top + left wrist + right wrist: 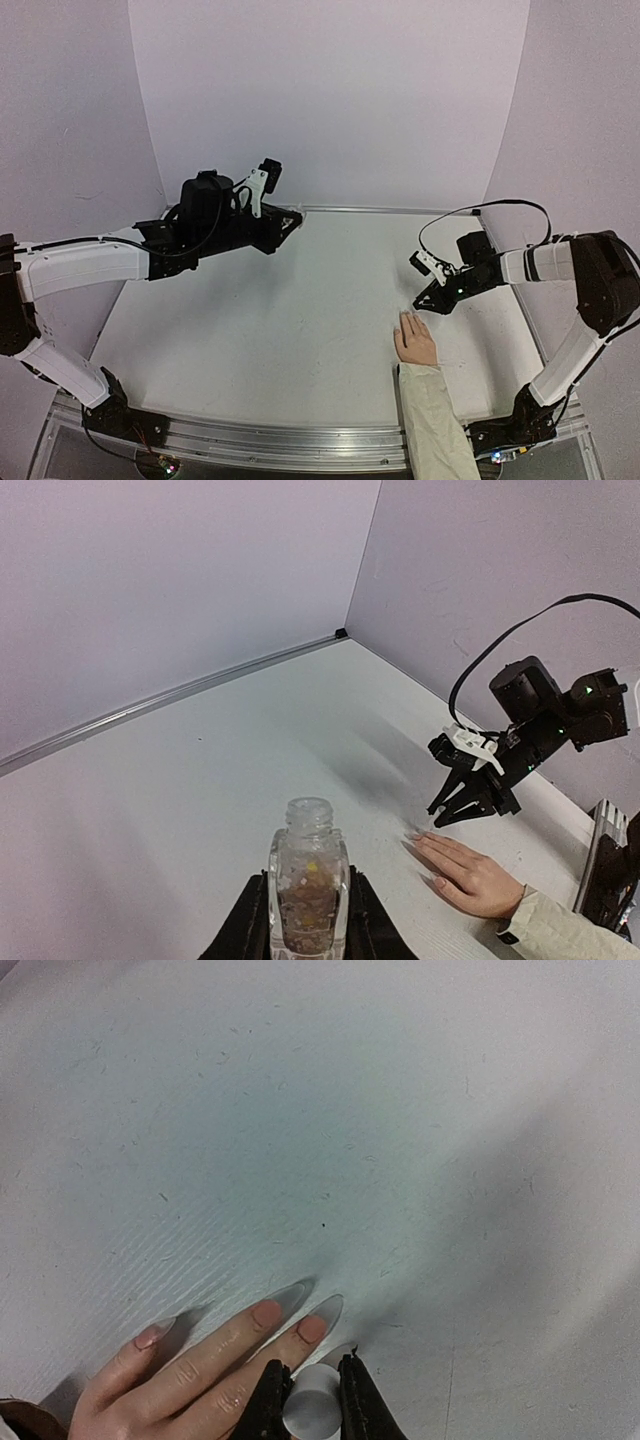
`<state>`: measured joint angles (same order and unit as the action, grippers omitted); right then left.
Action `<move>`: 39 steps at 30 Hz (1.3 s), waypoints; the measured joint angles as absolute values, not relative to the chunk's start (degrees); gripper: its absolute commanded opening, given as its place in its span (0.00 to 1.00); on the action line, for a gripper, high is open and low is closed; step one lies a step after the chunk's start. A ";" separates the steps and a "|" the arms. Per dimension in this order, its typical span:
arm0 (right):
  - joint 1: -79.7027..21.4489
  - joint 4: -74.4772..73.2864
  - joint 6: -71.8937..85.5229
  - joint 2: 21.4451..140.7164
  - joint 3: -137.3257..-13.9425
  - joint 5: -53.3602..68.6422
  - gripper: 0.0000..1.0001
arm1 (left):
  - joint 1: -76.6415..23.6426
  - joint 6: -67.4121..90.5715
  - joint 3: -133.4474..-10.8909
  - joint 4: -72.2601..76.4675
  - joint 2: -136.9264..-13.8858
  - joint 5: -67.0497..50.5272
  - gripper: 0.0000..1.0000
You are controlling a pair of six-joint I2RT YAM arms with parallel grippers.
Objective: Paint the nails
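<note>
Resting the flesh-coloured hand (415, 342) palm-down on the tabletop (290, 320), fingers spread and pointing away from the cream sleeve (435, 420).

Showing the nails (266, 1312) at its fingertips in the right wrist view: pinkish beds running out into long, pale, see-through tips, lying close against the tabletop.

Pinching a white round cap (310, 1415) in the right hand (310, 1400), jaws drawn in tight on either side of it. Hovering right at the fingertips of the flesh-coloured hand, just beside the nearest nail tip. Viewing the cap end-on only, so not telling whether anything beneath it is touching a nail.

Clamping a clear bottle (308, 880) upright in the left hand (308, 925), jaws closed against its two sides. Leaving the neck of the bottle uncovered, with brownish, flecked contents showing through the glass.

Hanging well apart from the flesh-coloured hand, far off to its left in the overhead view and farther from the arm bases than its fingertips. Hiding the base of the bottle below the edge of the left wrist view, so not telling whether it is touching the tabletop.
</note>
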<state>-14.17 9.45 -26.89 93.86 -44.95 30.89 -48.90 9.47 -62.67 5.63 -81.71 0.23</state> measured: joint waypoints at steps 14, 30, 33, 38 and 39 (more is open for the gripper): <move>-14.17 10.72 -24.97 94.83 -45.25 31.05 0.00 | -48.88 9.47 -62.67 5.63 -81.71 0.27 0.00; -14.17 11.38 -15.68 85.93 -44.01 25.30 0.00 | -48.75 9.52 -62.67 5.61 -81.71 0.75 0.00; -14.17 10.41 -15.16 83.15 -42.87 25.89 0.00 | -48.75 9.65 -62.67 5.61 -81.71 0.73 0.00; -14.17 8.97 -14.90 85.03 -42.89 26.33 0.00 | -48.75 10.41 -62.67 5.58 -81.71 0.67 0.00; -14.17 8.75 -14.76 85.82 -42.89 26.41 0.00 | -48.75 10.50 -62.67 5.58 -81.71 0.67 0.00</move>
<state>-14.17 8.75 -14.76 85.82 -42.89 26.41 -48.75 10.50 -62.67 5.58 -81.71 0.67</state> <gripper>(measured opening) 0.163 0.213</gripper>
